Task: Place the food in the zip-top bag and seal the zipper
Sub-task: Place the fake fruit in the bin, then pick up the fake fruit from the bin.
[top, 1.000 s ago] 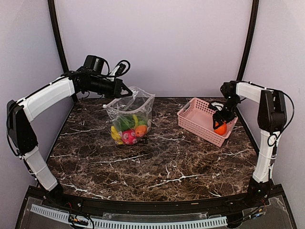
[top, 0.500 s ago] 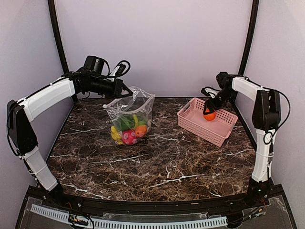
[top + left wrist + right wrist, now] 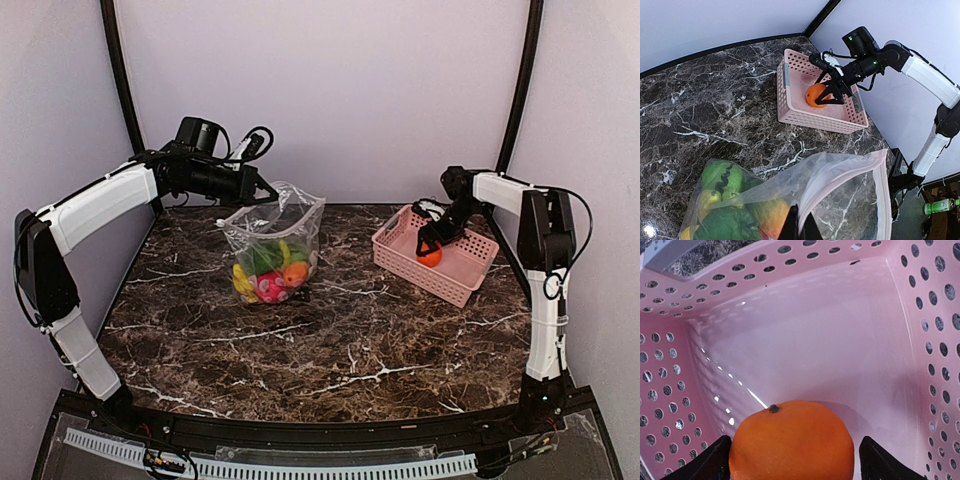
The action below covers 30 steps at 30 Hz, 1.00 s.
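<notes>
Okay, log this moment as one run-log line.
left pincer: shut on zip-top bag rim | right pincer: around orange inside pink basket, grip unclear | bag: unsealed, other food inside

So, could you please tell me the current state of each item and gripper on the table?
Zip-top bag: mouth open, held up by its rim, partly filled.
Zipper: unsealed.
Toy food in the bag: piled at the bottom.
Orange: within the pink basket, between the right gripper's fingers.
Pink basket: upright, nothing but the orange seen inside.
Left gripper: shut on the bag's rim.
Right gripper: straddling the orange, grip unclear.
</notes>
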Available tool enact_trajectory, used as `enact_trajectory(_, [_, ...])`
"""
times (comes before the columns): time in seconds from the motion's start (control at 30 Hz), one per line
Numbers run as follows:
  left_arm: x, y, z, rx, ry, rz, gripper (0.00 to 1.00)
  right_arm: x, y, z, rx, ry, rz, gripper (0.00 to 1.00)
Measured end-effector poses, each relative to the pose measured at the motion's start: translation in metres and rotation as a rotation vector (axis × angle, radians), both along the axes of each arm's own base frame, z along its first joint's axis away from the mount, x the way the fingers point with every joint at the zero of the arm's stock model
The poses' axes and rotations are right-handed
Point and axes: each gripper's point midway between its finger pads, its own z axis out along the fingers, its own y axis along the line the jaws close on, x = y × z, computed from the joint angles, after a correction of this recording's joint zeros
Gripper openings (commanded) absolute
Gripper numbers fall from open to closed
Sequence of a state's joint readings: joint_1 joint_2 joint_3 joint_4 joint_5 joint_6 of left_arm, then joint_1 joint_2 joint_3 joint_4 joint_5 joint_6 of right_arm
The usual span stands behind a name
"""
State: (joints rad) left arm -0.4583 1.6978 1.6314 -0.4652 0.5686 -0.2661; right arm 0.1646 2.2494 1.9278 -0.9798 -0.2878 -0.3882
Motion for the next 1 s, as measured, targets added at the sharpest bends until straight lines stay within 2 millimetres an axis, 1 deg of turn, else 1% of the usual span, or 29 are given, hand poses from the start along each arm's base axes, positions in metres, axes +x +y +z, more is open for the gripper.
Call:
enact_trajectory(0.17, [0.0,0.0,0.0,0.0,0.0,-0.001,0.01,-0.012,-0.005,-0.012,-0.029,0.038,0.008,0.88])
enact_trajectory(0.27, [0.0,0.0,0.0,-0.001,0.001,-0.002,0.01,-0.02,-0.008,-0.017,-0.042,0.06,0.014,0.83])
enact_trajectory(0.37, [-0.001,-0.001,0.0,-0.003,0.001,-0.004,0.01,-0.022,-0.009,-0.017,-0.046,0.062,0.016,0.8])
enact_trajectory(0.47, [-0.001,-0.001,0.001,-0.005,0.002,-0.008,0.01,-0.021,-0.008,-0.016,-0.041,0.061,0.014,0.83])
enact_trajectory(0.6, [-0.002,-0.001,0.001,-0.006,0.003,-0.009,0.01,-0.019,-0.006,-0.012,-0.029,0.049,0.016,0.81])
enact_trajectory(0.83, [-0.002,-0.001,0.001,-0.006,0.003,-0.009,0.01,0.001,0.0,0.012,0.0,-0.021,0.005,0.67])
enact_trajectory(0.9, [-0.002,-0.001,0.001,-0.006,0.003,-0.009,0.01,0.003,0.001,0.015,0.007,-0.027,-0.001,0.65])
enact_trajectory(1.0, [-0.001,-0.001,0.001,-0.006,0.003,-0.009,0.01,0.002,0.001,0.015,0.009,-0.025,0.0,0.64])
